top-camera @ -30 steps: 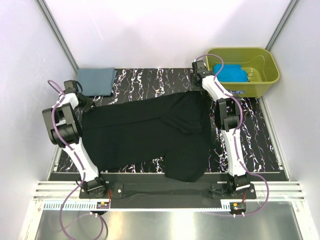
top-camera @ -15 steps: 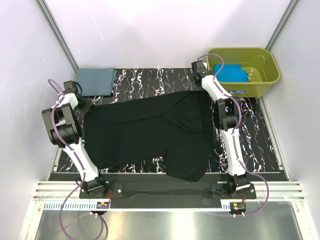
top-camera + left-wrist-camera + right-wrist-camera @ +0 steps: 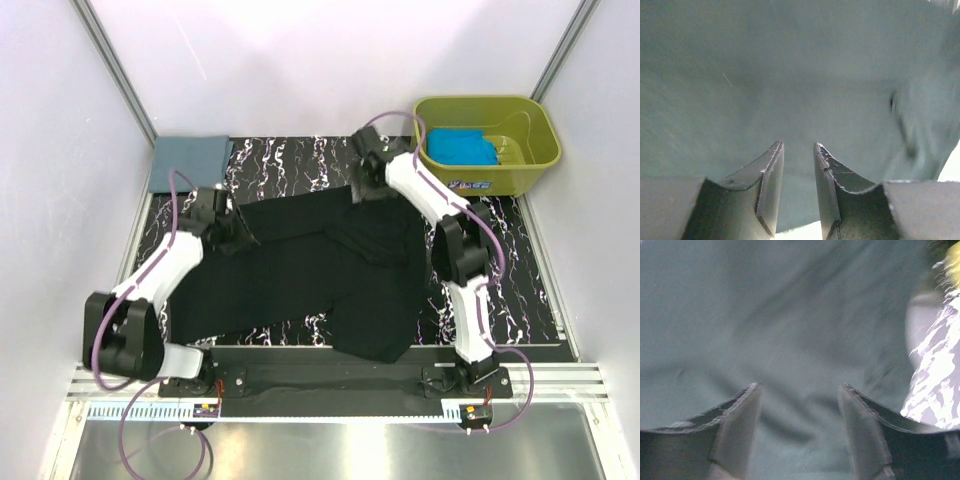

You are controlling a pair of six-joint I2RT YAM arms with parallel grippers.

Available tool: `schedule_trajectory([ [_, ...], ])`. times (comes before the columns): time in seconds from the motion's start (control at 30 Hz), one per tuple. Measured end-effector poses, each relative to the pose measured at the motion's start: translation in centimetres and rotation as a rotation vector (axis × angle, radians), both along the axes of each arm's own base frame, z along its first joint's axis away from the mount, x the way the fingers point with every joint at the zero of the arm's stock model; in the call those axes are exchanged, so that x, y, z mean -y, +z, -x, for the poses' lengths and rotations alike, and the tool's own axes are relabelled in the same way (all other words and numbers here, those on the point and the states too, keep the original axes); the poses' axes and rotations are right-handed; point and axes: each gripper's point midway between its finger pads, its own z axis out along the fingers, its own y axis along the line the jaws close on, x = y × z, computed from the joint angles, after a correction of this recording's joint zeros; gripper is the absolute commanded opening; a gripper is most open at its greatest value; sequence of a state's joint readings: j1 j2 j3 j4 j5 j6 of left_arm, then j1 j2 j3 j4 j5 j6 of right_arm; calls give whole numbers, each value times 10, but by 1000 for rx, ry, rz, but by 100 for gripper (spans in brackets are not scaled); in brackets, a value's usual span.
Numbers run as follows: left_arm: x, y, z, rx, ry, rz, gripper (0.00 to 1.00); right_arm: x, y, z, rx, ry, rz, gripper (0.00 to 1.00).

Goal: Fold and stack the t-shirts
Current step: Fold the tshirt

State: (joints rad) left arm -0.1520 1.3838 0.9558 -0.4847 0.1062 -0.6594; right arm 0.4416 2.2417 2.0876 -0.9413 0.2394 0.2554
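Left gripper (image 3: 797, 149), jaws slightly apart with nothing between them, sits close over the black shirt (image 3: 290, 270) at its far left edge. Right gripper (image 3: 800, 390), jaws wide apart and empty, is low over the same shirt at its far right edge. The black shirt lies spread across the middle of the table (image 3: 300, 160), one part reaching the near edge. A folded grey shirt (image 3: 190, 160) sits in the far left corner. A turquoise shirt (image 3: 460, 148) lies in the green tub (image 3: 535, 130), far right
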Motion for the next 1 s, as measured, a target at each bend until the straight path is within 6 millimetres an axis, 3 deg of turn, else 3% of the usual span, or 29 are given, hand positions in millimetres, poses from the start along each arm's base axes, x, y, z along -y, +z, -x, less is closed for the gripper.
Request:
schedule_trajectory([
  [0.03, 8, -2, 9, -8, -28, 9, 34, -7, 2, 18, -19, 32, -6, 59],
  [0.1, 16, -3, 24, -18, -67, 28, 34, -21, 6, 52, -51, 104, -39, 34],
  [0.13, 17, -3, 29, -18, -73, 31, 33, -26, 7, 71, -74, 132, -57, 31],
  [0.17, 16, -2, 32, -16, -77, 33, 33, -31, 7, 86, -90, 159, -86, 30],
  [0.3, 15, 6, 36, 4, -97, 37, 33, -33, -5, 124, -163, 217, -154, 53],
  [0.33, 17, 7, 37, 6, -105, 41, 33, -33, -12, 128, -179, 229, -159, 55],
  [0.5, 21, 8, 41, 0, -133, 58, 33, -33, -37, 140, -237, 273, -152, 56],
  [0.83, 22, 9, 47, -7, -166, 58, 32, -29, -65, 128, -233, 292, -87, 44],
  [0.93, 22, 8, 48, -9, -173, 53, 32, -24, -70, 124, -229, 280, -53, 39],
  [1.0, 21, 8, 49, -10, -176, 50, 32, -21, -74, 121, -227, 272, -29, 29],
])
